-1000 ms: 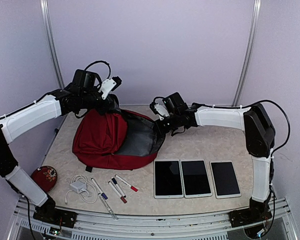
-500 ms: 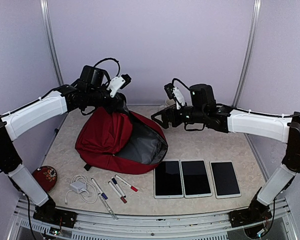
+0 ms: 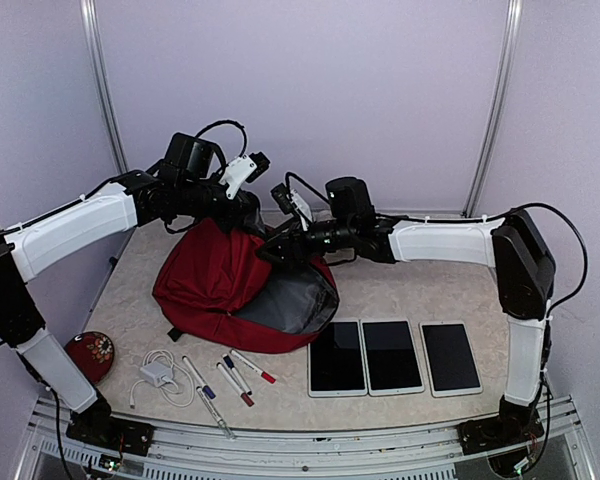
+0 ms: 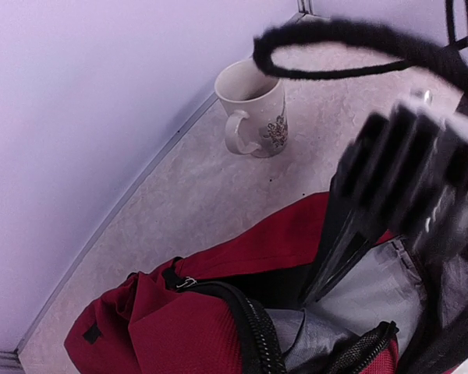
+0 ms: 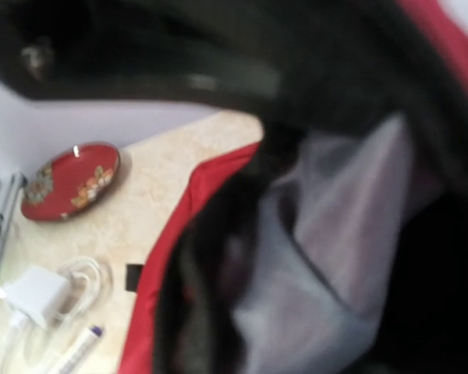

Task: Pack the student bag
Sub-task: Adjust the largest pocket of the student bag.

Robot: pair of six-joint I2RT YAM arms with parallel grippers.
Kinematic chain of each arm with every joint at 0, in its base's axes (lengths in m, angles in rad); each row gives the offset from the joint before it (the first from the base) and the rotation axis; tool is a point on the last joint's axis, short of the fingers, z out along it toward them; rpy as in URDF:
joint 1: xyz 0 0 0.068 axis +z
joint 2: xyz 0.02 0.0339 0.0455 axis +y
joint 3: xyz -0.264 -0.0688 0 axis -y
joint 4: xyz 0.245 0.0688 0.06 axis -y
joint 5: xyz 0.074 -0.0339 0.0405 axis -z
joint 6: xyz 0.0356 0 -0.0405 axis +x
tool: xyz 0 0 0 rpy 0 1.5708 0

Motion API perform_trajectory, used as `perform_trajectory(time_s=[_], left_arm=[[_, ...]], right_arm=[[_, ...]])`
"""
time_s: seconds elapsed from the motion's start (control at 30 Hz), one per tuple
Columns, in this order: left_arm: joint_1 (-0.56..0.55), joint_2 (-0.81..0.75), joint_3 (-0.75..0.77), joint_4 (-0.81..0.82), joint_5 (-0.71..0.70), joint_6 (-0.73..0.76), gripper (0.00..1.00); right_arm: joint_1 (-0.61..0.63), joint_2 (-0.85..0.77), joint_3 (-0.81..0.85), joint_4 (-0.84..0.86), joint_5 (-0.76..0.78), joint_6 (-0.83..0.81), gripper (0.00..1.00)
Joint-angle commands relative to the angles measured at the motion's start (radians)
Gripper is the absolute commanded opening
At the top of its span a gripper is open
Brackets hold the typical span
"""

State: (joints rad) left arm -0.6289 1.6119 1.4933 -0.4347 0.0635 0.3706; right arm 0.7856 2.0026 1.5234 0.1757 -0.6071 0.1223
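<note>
Top view: the student bag [image 3: 205,285] lies centre-left. The left gripper [image 3: 242,208] is at its raised peak and the right gripper [image 3: 276,248] at the rim, probably to spread the mouth for packing.

Left wrist view: the bag fills the bottom; this gripper's hold is hidden.

Right wrist view: blurred lining; I cannot tell how far its jaws are open.

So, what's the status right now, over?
Status: left hand at top of student bag, right hand at its open mouth, left grip unclear. Grey lining showing. Outside it: tablets, pens, charger. Behind, apart: mug.
</note>
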Motion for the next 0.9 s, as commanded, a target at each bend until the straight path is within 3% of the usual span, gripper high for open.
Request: perform_trajectory(time_s=[0.0, 0.07, 0.1, 0.23, 0.3, 0.47, 0.67, 0.87], left_arm=[[-0.004, -0.002, 0.013, 0.070, 0.046, -0.003, 0.00], [0.001, -0.003, 0.014, 0.070, 0.059, -0.011, 0.00], [0.005, -0.004, 0.016, 0.066, 0.068, -0.022, 0.08], [0.017, -0.060, -0.027, 0.153, 0.024, -0.076, 0.77], [0.011, -0.144, -0.135, 0.286, -0.036, -0.093, 0.96], [-0.018, -0.409, -0.407, 0.600, -0.073, -0.132, 0.99], [-0.210, -0.582, -0.672, 0.660, -0.333, -0.110, 0.95], [-0.360, -0.593, -0.861, 0.770, -0.481, -0.040, 0.95]], right_arm=[[0.015, 0.053, 0.079, -0.004, -0.075, 0.047, 0.47], [0.018, 0.054, 0.068, 0.041, -0.118, 0.102, 0.14], [0.018, 0.051, 0.059, 0.065, -0.127, 0.141, 0.00], [0.018, 0.029, 0.029, 0.159, -0.101, 0.290, 0.00], [0.018, 0.027, 0.034, 0.175, -0.074, 0.381, 0.00], [0.018, 0.033, 0.058, 0.183, 0.019, 0.575, 0.00], [0.040, 0.029, 0.092, 0.161, 0.159, 0.688, 0.00], [0.073, 0.010, 0.112, 0.158, 0.251, 0.716, 0.00]])
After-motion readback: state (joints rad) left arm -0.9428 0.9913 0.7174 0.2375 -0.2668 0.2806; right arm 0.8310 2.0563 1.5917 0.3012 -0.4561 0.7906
